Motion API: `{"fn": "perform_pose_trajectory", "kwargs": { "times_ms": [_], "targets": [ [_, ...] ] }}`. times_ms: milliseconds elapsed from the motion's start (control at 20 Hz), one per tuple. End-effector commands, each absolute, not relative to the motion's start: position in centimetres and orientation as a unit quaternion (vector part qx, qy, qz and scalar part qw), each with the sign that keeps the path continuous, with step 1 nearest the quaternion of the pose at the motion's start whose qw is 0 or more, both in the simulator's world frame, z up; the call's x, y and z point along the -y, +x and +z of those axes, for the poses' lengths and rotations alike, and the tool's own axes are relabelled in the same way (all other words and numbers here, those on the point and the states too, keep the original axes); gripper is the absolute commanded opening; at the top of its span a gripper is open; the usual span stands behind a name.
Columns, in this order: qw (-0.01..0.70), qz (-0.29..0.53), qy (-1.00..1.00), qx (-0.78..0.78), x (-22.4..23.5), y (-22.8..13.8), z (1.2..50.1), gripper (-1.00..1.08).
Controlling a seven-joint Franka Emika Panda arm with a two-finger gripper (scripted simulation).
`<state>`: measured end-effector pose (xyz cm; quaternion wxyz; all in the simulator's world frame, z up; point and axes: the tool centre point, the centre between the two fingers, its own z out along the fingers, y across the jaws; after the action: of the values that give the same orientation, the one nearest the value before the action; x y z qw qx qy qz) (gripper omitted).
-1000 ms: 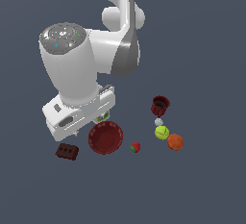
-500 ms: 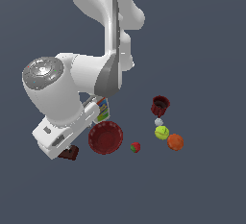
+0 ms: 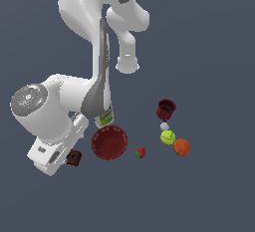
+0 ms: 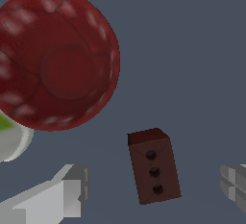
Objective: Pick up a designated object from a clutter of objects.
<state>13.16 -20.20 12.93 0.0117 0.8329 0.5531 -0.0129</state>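
Robot arm [image 3: 60, 111], white, bent low over the exterior view's left. Red bowl [image 3: 109, 142], ribbed, upright. White bottle [image 3: 105, 118], mostly hidden behind the arm. Gripper [image 4: 153, 189], spread wide, fingers [image 4: 72, 189] either side of the brick, apparently not touching. Dark brick [image 4: 153, 165], three holes up, just beside the bowl.

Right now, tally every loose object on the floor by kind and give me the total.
Balls: 3, white, yellow-green, orange
Bowl: 1
Cup: 1
Bottle: 1
Strawberry: 1
Brick: 1
Total: 8
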Motion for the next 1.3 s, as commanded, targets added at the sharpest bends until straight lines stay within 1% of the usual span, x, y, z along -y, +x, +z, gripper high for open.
{"fn": "perform_pose_trajectory", "kwargs": {
  "times_ms": [0, 550, 1000, 1250],
  "targets": [
    [0.009, -0.01, 0.819, -0.574, 21.3, 13.3, 11.7, 1.0],
    [0.001, -0.002, 0.779, -0.626, 24.3, 13.3, 8.2, 1.0],
    [0.0, -0.001, 0.775, -0.632, 24.8, 13.3, 7.6, 1.0],
    [0.0, 0.0, 0.774, -0.633, 24.7, 13.2, 5.8, 1.0]
  ]
}}
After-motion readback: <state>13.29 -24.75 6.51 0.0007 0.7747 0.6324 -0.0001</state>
